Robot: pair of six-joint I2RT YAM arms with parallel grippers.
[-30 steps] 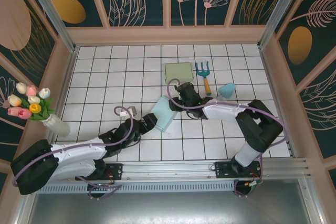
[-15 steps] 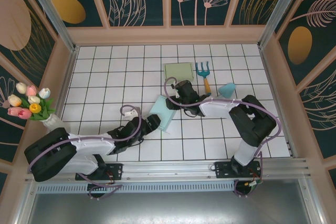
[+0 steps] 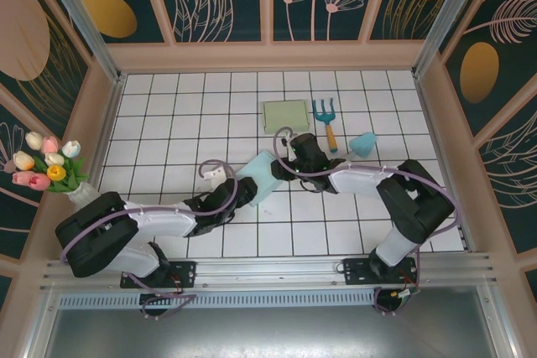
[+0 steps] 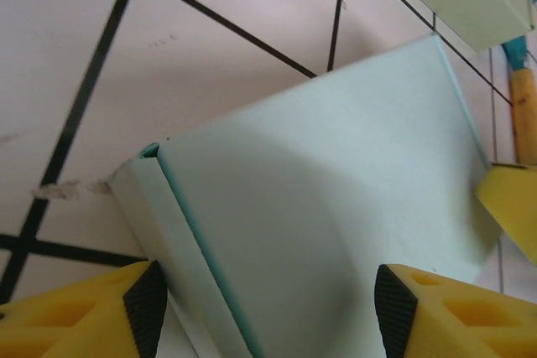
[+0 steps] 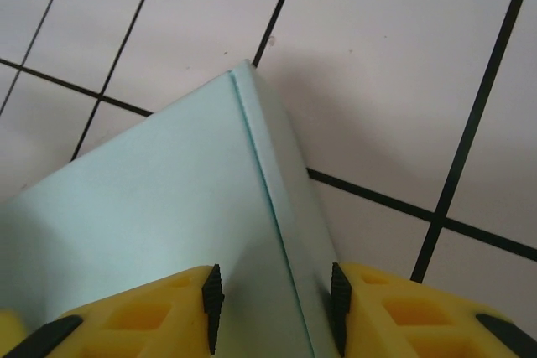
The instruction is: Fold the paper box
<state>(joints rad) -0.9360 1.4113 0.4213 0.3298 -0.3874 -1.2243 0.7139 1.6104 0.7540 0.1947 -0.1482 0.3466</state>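
Straddling the paper box [image 3: 260, 175] from both ends, that's how the two arms stand right now. It lies flat on the white tiled table [image 3: 168, 115], squarely between the two sets of jaws.

Left gripper [image 3: 242, 193] first. In its wrist view the left gripper [image 4: 264, 299] has its jaws spread wide, nothing clamped. One yellow finger [image 4: 75, 316] sits just outside the box's folded side strip, and the other hangs over the broad pale panel. Released, I'd call that.

Right gripper [image 3: 287, 157] at the far end. Up close, the right gripper [image 5: 273, 299] has its jaws drawn in narrow, with the box's creased edge running straight between them. One dark pad [image 5: 211, 299] lies against the top panel, the other is beside the side wall. Whether they're truly pinching or just bracketing it, I can't tell.

Beyond the right jaws, well apart from the box, lie a pale green card [image 3: 285, 113] and a little blue hand rake [image 3: 325, 116].

Now the box itself looks like thin, smooth card, so I'd judge it very light and quick to skate across those tiles if nudged from one side only. The middle of the panel would likely buckle or dent. The creased edges and the doubled side strip look stiffest, so I'd take hold there, with the other arm bracing the opposite end.
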